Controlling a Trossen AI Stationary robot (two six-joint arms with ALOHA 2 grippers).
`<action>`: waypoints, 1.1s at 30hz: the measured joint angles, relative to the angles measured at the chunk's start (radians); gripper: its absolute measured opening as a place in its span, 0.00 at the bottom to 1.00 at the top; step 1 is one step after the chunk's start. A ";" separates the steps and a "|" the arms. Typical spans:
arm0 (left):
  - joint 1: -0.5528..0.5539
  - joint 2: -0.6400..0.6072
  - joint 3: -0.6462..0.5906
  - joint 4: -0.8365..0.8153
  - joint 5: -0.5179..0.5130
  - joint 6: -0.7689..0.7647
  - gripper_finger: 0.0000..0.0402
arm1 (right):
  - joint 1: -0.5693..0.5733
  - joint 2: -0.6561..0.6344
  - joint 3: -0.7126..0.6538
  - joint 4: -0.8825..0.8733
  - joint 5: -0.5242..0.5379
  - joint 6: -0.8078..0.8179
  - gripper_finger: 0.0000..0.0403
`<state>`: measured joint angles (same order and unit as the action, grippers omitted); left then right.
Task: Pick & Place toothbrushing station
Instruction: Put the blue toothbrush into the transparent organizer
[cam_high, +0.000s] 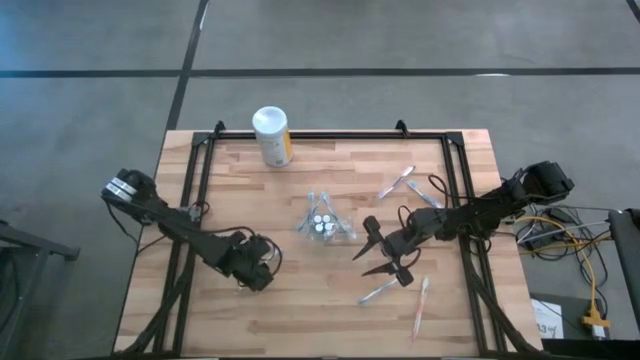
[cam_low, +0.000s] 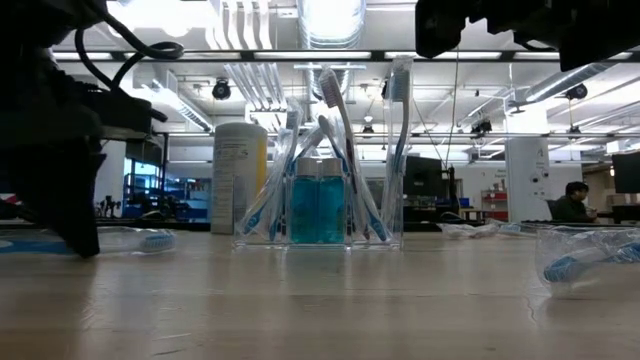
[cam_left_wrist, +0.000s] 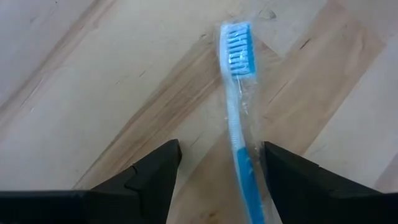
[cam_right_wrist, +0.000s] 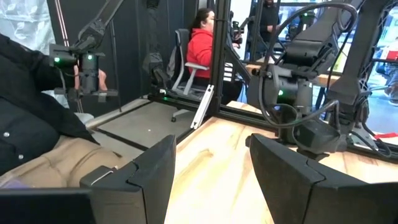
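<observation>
High view shows you the clear cup (cam_high: 321, 222) near the middle of the bench (cam_high: 240, 310), already crowded with upright toothbrushes and teal tubes (cam_low: 318, 208) with white caps. Behind it, by the far edge, stands the white canister with a yellow label (cam_high: 271, 136) — keep it apart from the station's things.

Your left gripper (cam_high: 262, 275) sits low over the bench toward the near-left part, fingers spread. Its wrist view shows a wrapped blue-and-white toothbrush (cam_left_wrist: 239, 118) lying flat on the wood, its handle running between the two fingers; neither finger visibly touches it.

Your right gripper (cam_high: 385, 256) hangs just right of the cup, fingers apart and holding nothing. More wrapped toothbrushes are scattered around it: two near the far-right corner (cam_high: 397, 183), two toward the near-right edge (cam_high: 419, 303).

From the low view, the cup stands between the two arms, the canister directly behind its left side. Beyond the bench you can see a seated person in a red top (cam_right_wrist: 202, 43).
</observation>
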<state>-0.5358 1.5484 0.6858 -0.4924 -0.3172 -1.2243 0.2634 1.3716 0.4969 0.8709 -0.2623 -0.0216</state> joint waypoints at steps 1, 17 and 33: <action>0.000 0.011 0.001 -0.001 0.000 -0.004 0.58 | 0.000 0.000 0.000 0.000 0.000 0.000 0.50; -0.042 0.095 -0.003 0.040 -0.118 -0.057 0.04 | 0.000 0.003 0.000 0.001 0.000 0.040 0.50; -0.195 -0.007 -0.005 0.027 -0.349 -0.109 0.00 | 0.000 0.004 -0.003 -0.001 0.002 0.040 0.50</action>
<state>-0.7307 1.5413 0.6807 -0.4658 -0.6661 -1.3332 0.2634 1.3758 0.4934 0.8700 -0.2600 0.0188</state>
